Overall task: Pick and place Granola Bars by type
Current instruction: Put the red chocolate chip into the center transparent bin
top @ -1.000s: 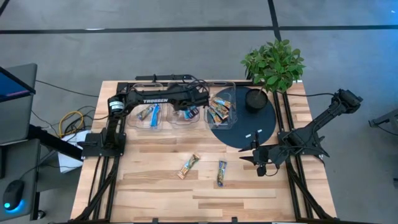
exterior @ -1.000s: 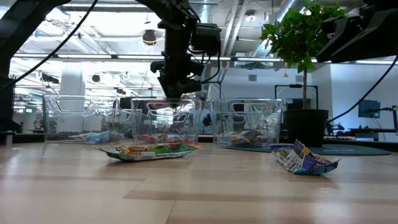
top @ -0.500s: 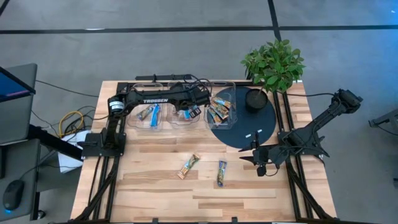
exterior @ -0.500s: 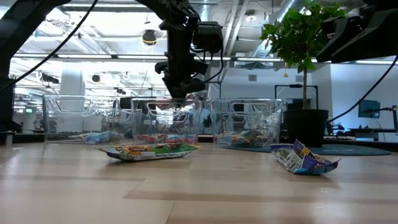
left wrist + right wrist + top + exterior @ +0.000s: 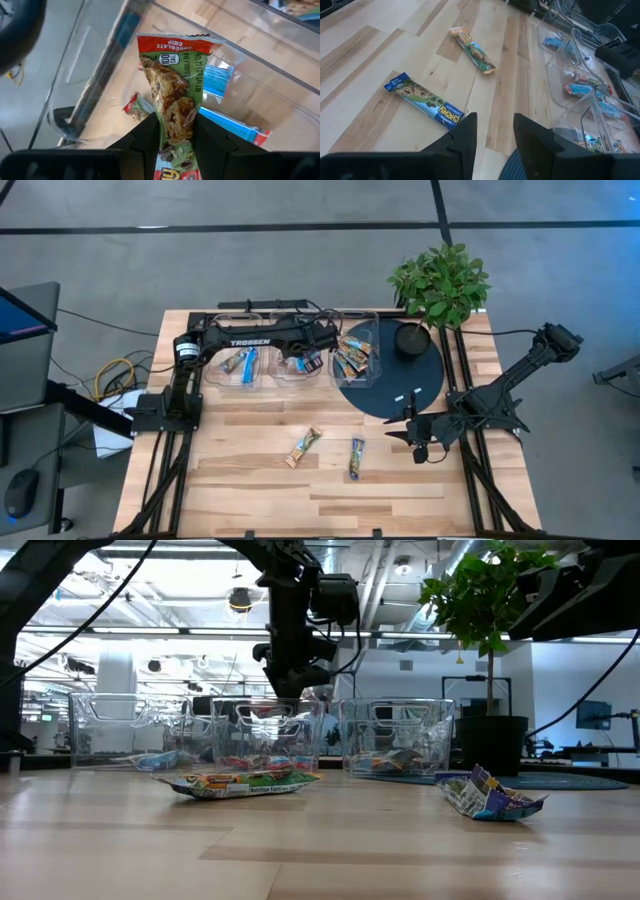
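My left gripper [image 5: 302, 361] [image 5: 176, 137] hangs over the middle one of three clear containers [image 5: 296, 376] at the table's far side, shut on a green-wrapped granola bar [image 5: 175, 85]. Blue and red bars [image 5: 227, 120] lie on that container's floor below it. Two more bars lie flat on the wooden table: a tan and green one [image 5: 303, 447] [image 5: 472, 50] and a blue one [image 5: 356, 458] [image 5: 425, 100]. My right gripper [image 5: 420, 448] [image 5: 492, 140] waits open near the table's right side, its fingers pointing toward these two bars. My left gripper pinches the green bar between its two fingers [image 5: 145, 135] at one end of the wrapper [image 5: 175, 127]. It comes from above, pointing down. The bar runs on past the fingertips toward the container's floor, its free end [image 5: 175, 42] clear of the bars below.
The left container [image 5: 240, 364] holds blue bars and the right container [image 5: 355, 358] holds mixed ones. A dark round disc [image 5: 395, 385] carries a potted plant [image 5: 438, 285] at the far right. Bare wood lies along the near edge.
My left gripper has shifted a little toward the table's right above the middle container, staying shut on the green bar.
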